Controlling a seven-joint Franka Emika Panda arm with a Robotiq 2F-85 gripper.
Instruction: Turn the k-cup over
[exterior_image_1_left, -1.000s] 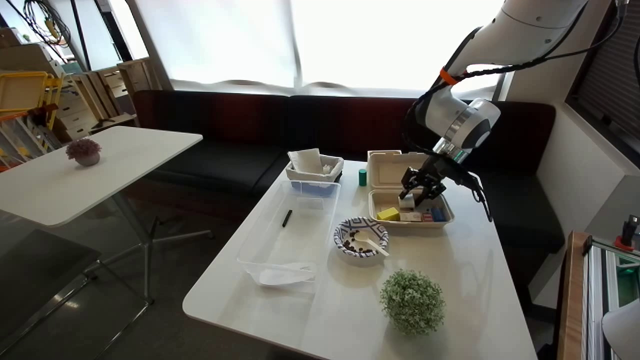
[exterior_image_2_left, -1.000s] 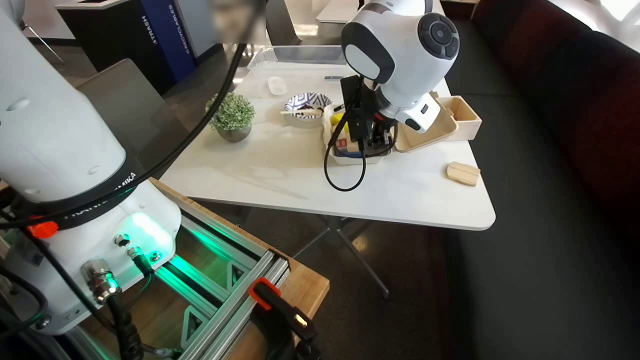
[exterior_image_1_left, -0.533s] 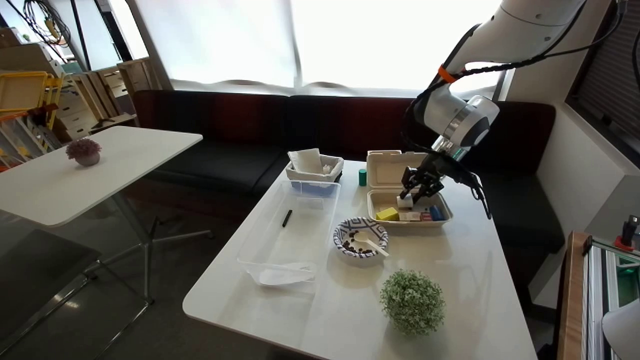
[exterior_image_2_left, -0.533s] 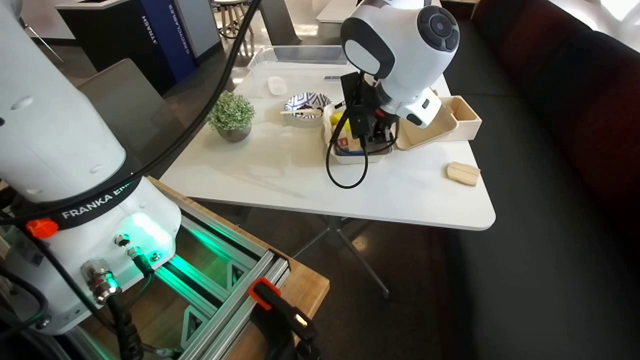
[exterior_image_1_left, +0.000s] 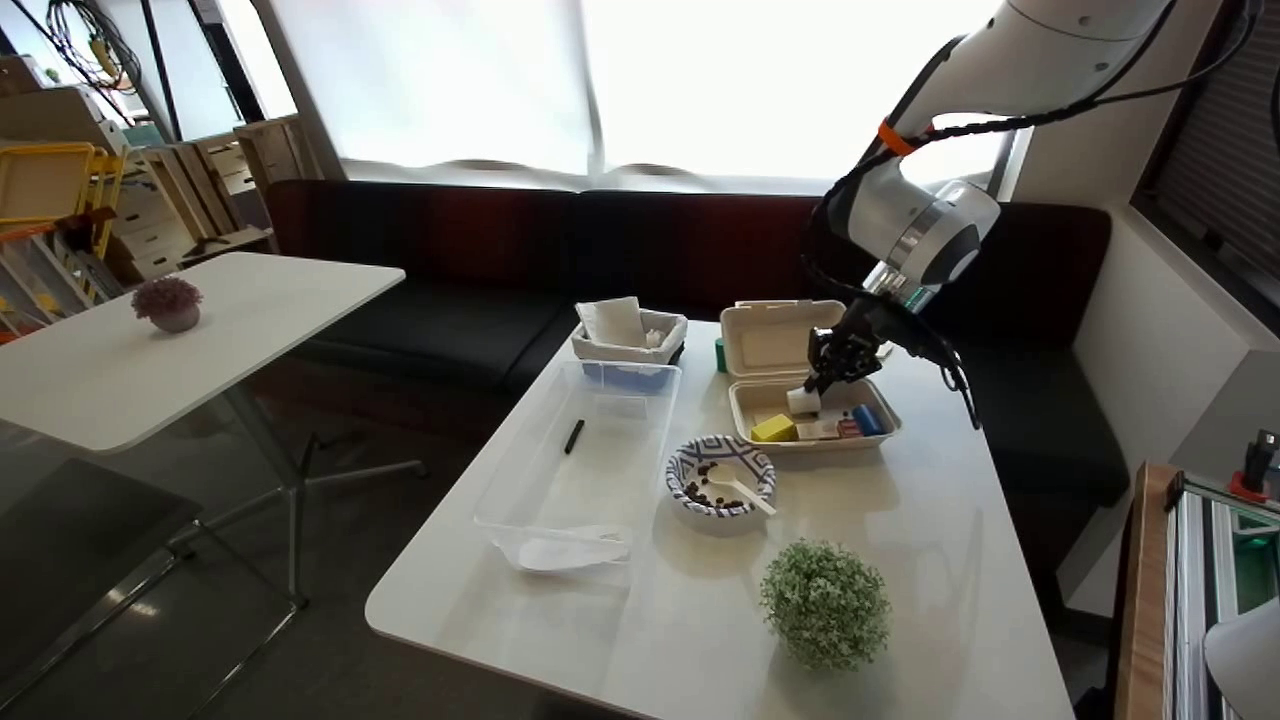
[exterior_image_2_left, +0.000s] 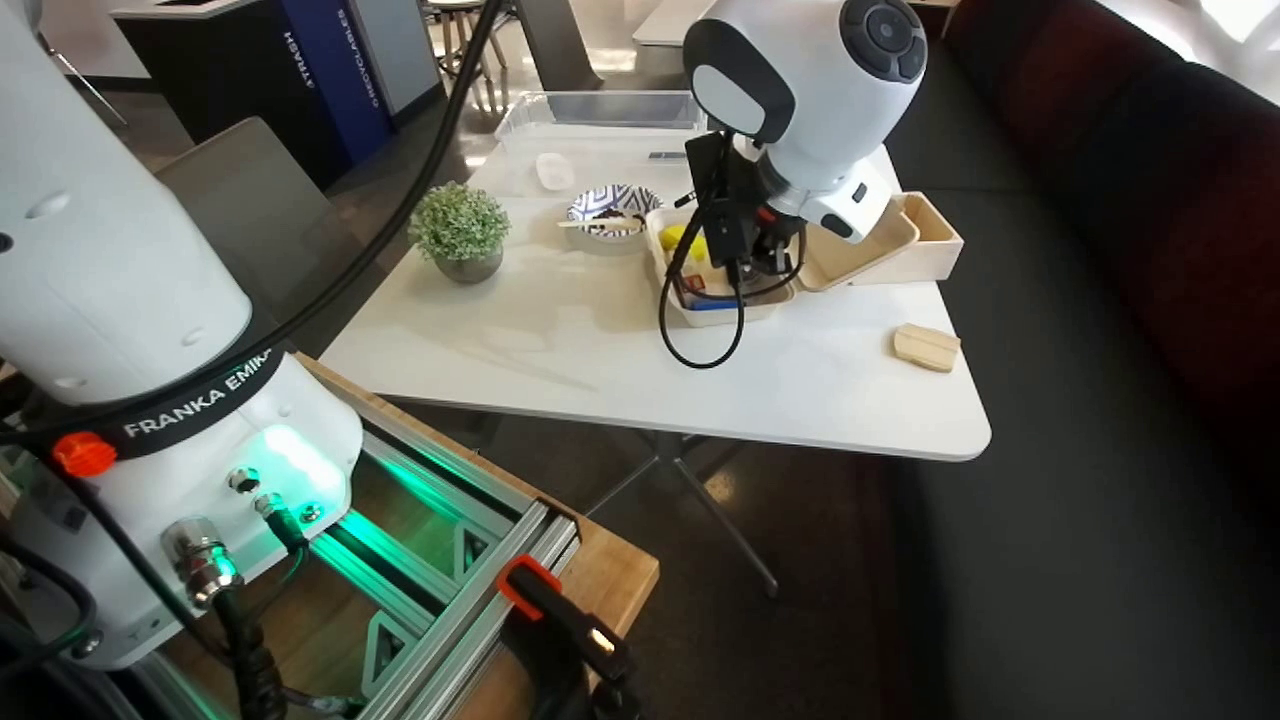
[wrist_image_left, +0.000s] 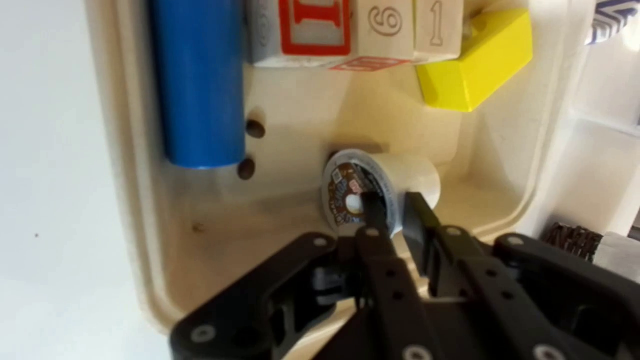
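The k-cup (wrist_image_left: 412, 172) is a small white cup with a brown printed lid. It lies tilted on its side inside the open beige container (wrist_image_left: 142, 200), with its lid facing left in the wrist view. It also shows as a white cup (exterior_image_1_left: 803, 401) in an exterior view. My gripper (wrist_image_left: 392, 202) is closed to a narrow gap across the cup's rim. One finger lies over the lid and the other against the cup's side. The gripper (exterior_image_1_left: 816, 383) reaches down into the container. In an exterior view the arm and cables hide the k-cup.
The container also holds a blue cylinder (wrist_image_left: 200, 85), letter blocks (wrist_image_left: 315, 30), a yellow block (wrist_image_left: 475, 62) and dark beans (wrist_image_left: 255, 128). Its lid (exterior_image_1_left: 780, 340) stands open behind. A patterned bowl (exterior_image_1_left: 720, 470), a clear bin (exterior_image_1_left: 580, 470) and a plant (exterior_image_1_left: 826, 605) are on the table.
The fingers have come together at the k-cup, and the k-cup has tipped over sideways. The container has slid slightly left in an exterior view, and its lid has shifted too.
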